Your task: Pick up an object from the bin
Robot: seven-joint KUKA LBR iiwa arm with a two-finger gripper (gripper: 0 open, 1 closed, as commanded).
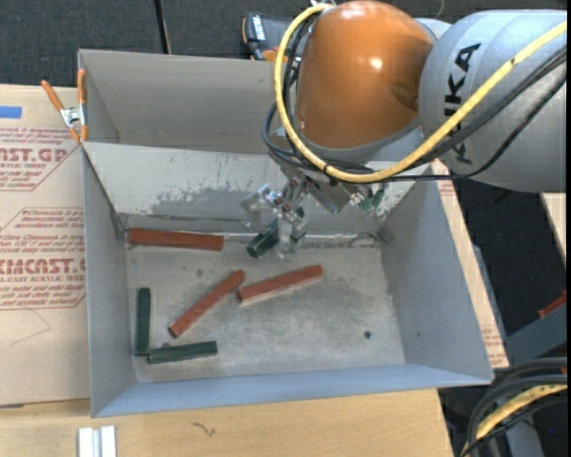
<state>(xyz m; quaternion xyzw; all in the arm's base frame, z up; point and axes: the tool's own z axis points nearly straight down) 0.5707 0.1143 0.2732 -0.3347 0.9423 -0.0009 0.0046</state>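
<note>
My gripper (284,228), opening not discernible, hangs just beside a short dark green stick (261,246) mid-frame, which is probably light, rigid and smooth, and best gripped across its middle.

the pincer (284,228) hangs by the middle of the bin's (171,93) back wall, a short dark green stick (261,246) at its tip. three reddish sticks (280,285) lie nearby; two green sticks (143,320) sit in the front left corner.

Silver-grey arm (514,74) with black KUKA lettering, glossy orange cover (362,69), looping yellow cable (283,74).
</note>
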